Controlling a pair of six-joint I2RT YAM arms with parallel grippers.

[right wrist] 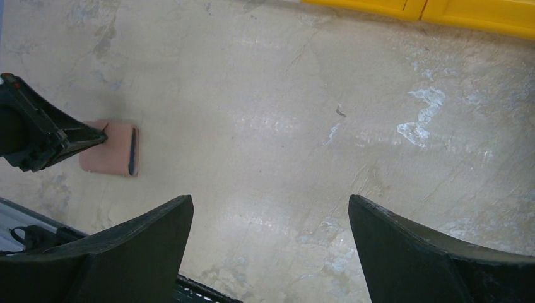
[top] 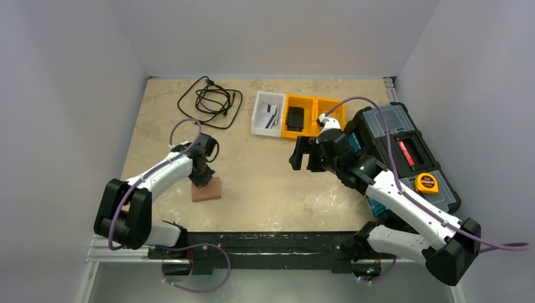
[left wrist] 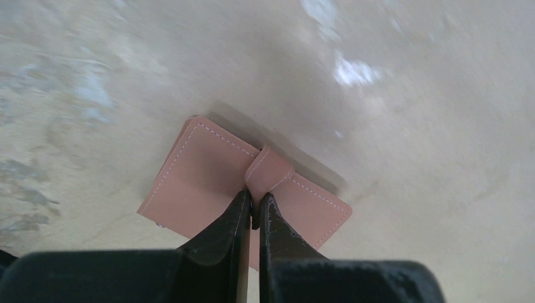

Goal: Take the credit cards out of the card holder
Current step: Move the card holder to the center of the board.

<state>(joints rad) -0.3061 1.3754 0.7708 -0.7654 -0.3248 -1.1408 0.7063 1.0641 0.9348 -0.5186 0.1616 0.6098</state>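
Your left gripper (left wrist: 252, 201) is closed to a sliver, and its fingertips appear to nip the near end of the strap (left wrist: 270, 172) that wraps over the edge of the card holder (left wrist: 195, 173). Nothing else is held. The card holder lies flat and shut on the desk (right wrist: 284, 95), in the left front part just ahead of the left arm and well apart from the yellow trays (right wrist: 479, 9) at the back. No credit cards show at the holder in any view; judge them to be inside, under the flap. Handling assessment: the holder looks like soft, stitched, leather-type material, light and thin. Expect it to lift or slide with the strap rather than open, unless something pins it down. The strap is the only raised feature and the proper place to take hold for opening; the flat faces offer no purchase from above. Once exposed, the cards are likely to be stiff, smooth and slippery. They will want a pinch on a projecting edge, not on the face. Your right gripper (right wrist: 270, 201) hangs above bare desk with its jaws at full spread and nothing between them, the holder off to its left. It is free to press down the holder's body. Risk noted: a pull on the strap alone may drag the whole holder across the smooth desk.
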